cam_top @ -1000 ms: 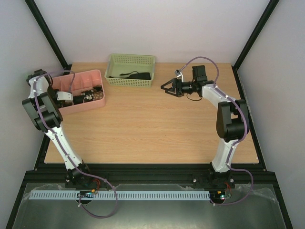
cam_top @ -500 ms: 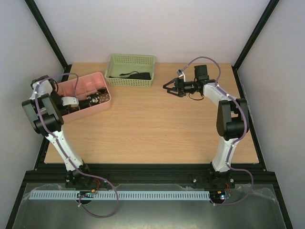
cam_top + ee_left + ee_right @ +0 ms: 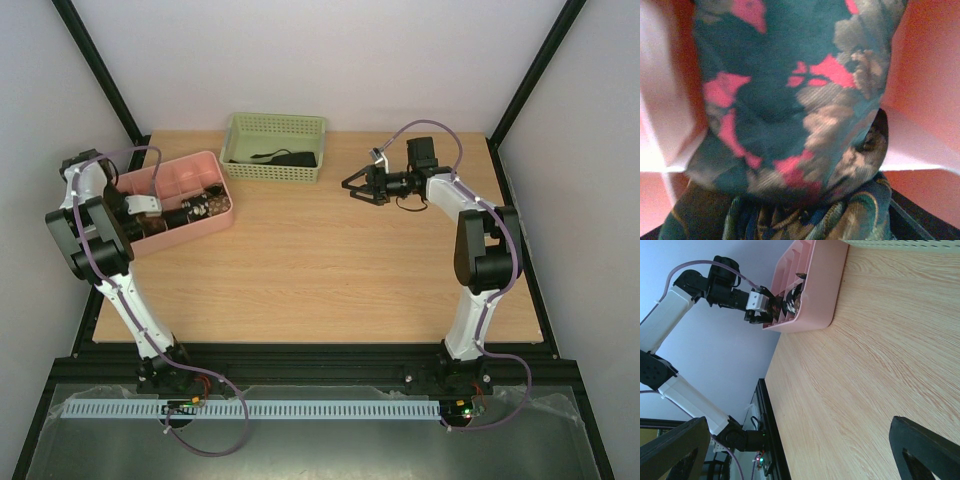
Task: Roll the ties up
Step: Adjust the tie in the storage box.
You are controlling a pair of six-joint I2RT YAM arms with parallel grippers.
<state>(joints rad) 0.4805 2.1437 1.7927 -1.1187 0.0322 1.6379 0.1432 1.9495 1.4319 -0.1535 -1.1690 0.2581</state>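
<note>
A coiled tie [image 3: 790, 100], dark teal with pink and tan blotches, fills the left wrist view, with another patterned coil [image 3: 850, 220] below it. Both lie inside the pink bin [image 3: 170, 165], whose walls [image 3: 925, 75] rise on either side. My left gripper [image 3: 185, 213] reaches into the bin right at the coiled ties [image 3: 208, 205]; its fingers are hidden, so its state is unclear. A dark flat tie [image 3: 285, 158] lies in the green basket [image 3: 275, 122]. My right gripper [image 3: 350, 187] hovers open above the table, right of the basket, holding nothing [image 3: 800, 440].
The pink bin [image 3: 815, 285] sits at the table's far left, close to the left edge and black frame post. The green basket stands at the back centre. Bare wooden table [image 3: 320, 270] stretches between the arms.
The pink bin has shifted and turned slightly to the right with my left gripper inside it. My right gripper has edged a little up and to the right.
</note>
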